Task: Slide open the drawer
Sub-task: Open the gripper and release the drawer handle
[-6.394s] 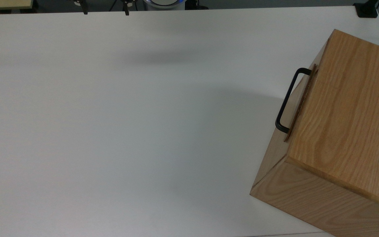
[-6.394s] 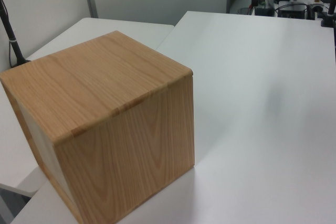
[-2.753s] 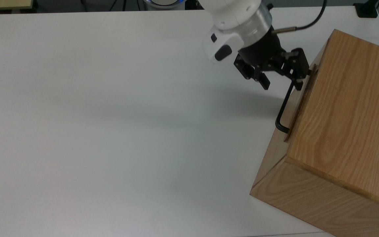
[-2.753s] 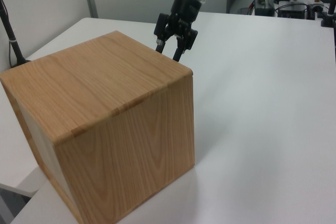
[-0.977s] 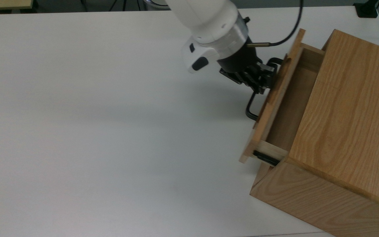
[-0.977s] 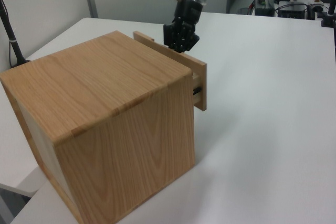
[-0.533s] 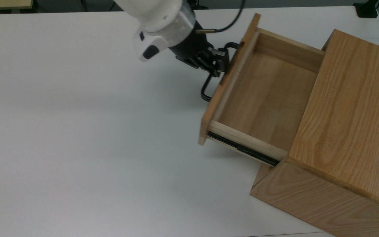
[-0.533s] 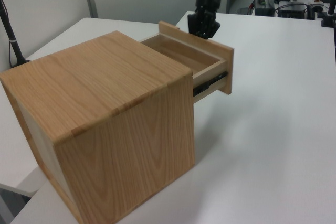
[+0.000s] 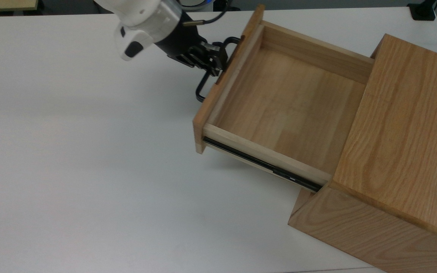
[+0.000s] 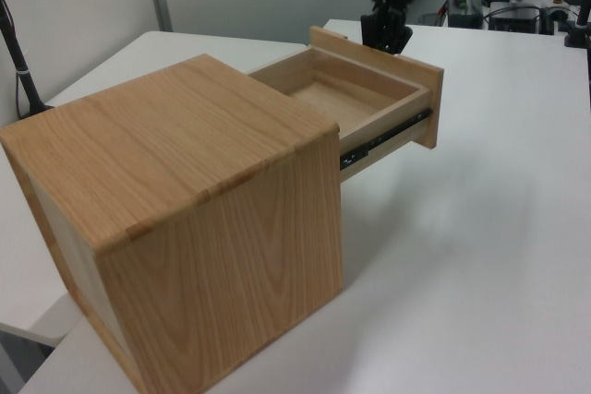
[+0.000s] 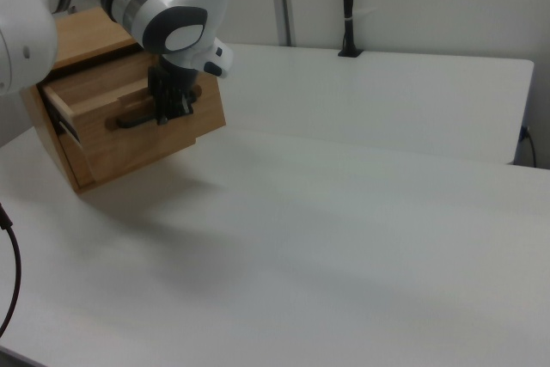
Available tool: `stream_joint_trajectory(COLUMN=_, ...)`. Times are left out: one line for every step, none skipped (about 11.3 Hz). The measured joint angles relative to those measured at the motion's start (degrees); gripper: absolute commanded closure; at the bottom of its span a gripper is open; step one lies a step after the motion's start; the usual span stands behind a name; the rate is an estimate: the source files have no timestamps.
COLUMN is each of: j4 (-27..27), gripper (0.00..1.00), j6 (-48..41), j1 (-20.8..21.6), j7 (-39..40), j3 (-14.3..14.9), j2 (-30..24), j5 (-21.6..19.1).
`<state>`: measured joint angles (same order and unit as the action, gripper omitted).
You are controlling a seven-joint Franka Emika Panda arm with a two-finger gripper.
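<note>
The drawer [image 9: 279, 102] stands pulled far out of the oak cabinet [image 9: 400, 125], and its light-wood inside lies bare. Along its near side runs a black rail [image 9: 260, 163]. My gripper [image 9: 214, 63] is shut on the black bar handle [image 9: 202, 88] on the outer face of the front panel [image 9: 222, 81]. In the left view the gripper [image 10: 386, 41] hangs just behind the panel [image 10: 423, 91] of the open drawer [image 10: 355, 99]. The right view has the gripper [image 11: 172, 111] clamped on the handle [image 11: 129, 119] at the panel [image 11: 163, 143].
The cabinet [image 10: 185, 209] sits at the corner of a wide white table [image 9: 89, 151]. A black clamp [image 9: 423, 11] sits at the table's far edge. A black post [image 11: 346, 6] rises beyond the table, and another pole [image 10: 18, 53] stands beside the cabinet.
The drawer has slid further out of the cabinet toward the top view's left, from part open to wide open. My gripper moved with it, still shut on the handle.
</note>
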<state>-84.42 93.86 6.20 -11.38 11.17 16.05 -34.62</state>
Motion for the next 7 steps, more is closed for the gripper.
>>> stream_joint_trajectory(j4=-0.3, gripper=0.87, j6=-0.7, j1=-0.2, j7=0.8, j3=0.6, j2=-0.3, j5=0.0)
stream_joint_trajectory(j4=-0.4, gripper=0.37, j6=-0.7, j1=-0.2, j7=1.3, j3=1.0, j2=-0.3, j5=-0.1)
stream_joint_trajectory(j4=-0.4, gripper=0.06, j6=-0.7, j1=-0.1, j7=1.6, j3=1.2, j2=-0.3, j5=-0.1)
stream_joint_trajectory(j4=-0.3, gripper=0.00, j6=-0.7, j1=-0.1, j7=1.7, j3=1.4, j2=-0.4, j5=-0.4)
stream_joint_trajectory(j4=-0.3, gripper=0.00, j6=-0.8, j1=-0.2, j7=1.7, j3=1.8, j2=-0.7, j5=-0.2)
stream_joint_trajectory(j4=-0.3, gripper=0.00, j6=-1.3, j1=-0.2, j7=2.0, j3=2.6, j2=-1.1, j5=0.3)
stream_joint_trajectory(j4=-0.3, gripper=0.00, j6=-1.7, j1=-0.3, j7=2.1, j3=2.8, j2=-1.6, j5=1.8)
